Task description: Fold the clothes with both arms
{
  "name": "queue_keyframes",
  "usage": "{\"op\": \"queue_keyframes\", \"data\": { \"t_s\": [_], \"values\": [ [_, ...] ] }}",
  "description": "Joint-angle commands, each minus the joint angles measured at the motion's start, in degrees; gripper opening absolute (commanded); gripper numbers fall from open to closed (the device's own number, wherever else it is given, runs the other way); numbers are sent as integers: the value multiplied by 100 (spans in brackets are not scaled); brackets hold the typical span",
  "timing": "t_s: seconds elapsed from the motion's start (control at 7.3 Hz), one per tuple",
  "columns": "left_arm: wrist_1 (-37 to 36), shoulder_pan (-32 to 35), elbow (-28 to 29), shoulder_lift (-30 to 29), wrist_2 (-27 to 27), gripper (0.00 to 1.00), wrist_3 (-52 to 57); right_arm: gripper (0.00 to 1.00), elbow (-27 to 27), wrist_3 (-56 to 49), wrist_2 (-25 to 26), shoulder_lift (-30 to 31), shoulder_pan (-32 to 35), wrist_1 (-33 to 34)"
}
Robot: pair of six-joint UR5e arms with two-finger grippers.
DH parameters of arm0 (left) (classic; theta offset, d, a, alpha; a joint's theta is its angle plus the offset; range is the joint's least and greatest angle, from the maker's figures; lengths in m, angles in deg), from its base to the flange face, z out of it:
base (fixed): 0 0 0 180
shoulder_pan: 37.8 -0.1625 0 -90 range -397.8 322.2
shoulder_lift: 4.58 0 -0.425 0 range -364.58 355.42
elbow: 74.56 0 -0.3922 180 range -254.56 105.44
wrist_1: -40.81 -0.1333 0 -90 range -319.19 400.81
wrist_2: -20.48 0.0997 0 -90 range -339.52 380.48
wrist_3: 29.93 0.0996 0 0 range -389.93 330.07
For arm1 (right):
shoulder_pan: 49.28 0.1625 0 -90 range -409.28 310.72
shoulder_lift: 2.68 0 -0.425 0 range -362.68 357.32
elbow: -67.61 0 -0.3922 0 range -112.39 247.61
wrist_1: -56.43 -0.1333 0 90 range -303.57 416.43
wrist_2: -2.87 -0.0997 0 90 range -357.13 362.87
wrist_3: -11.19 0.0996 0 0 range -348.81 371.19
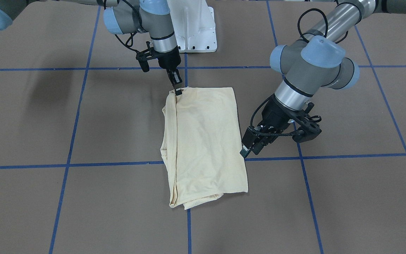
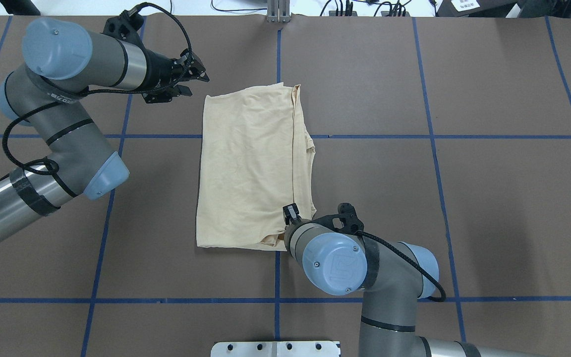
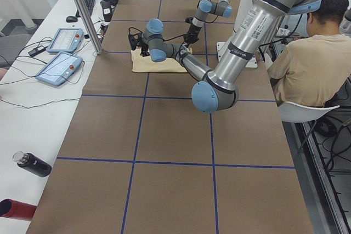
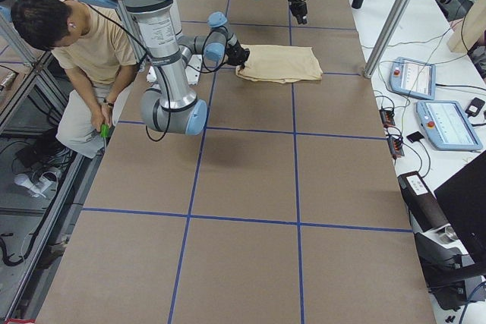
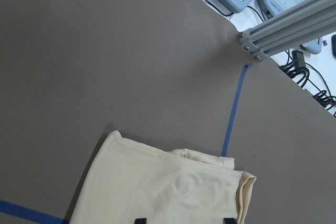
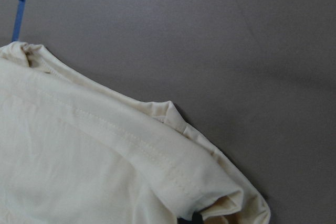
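We see the T-shirt (image 1: 206,141) lying folded into a long rectangle at the centre of the front-facing frame, plain side up. Our right gripper (image 1: 177,90), at upper centre, is pinched closed on its top-left corner. Our left gripper (image 1: 247,150) sits just beside the cloth's right edge, fingers partly open and holding nothing.

L pincer (image 5: 184,220) tips, shirt (image 5: 157,187) cut by btm edge.

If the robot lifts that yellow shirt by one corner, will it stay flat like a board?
Probably not: the shirt is soft, wrinkled cloth, so it would likely droop and unfold. It looks thin, so probably light. Pushed, it may bunch.
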Motion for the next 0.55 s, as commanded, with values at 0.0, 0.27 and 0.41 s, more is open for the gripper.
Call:
{"op": "queue_keyframes", "data": {
  "t_s": [0.0,0.27,0.41],
  "values": [
    [-17,-90,-740,524,-12,58,-309,0,-244,-10,-8,157,-46,62],
    [-17,-398,-1018,625,32,58,-785,0,-421,-1,0,149,-187,501],
    [-17,-442,-1018,625,41,58,-796,0,-395,-10,0,157,-205,502]
  ]
}}
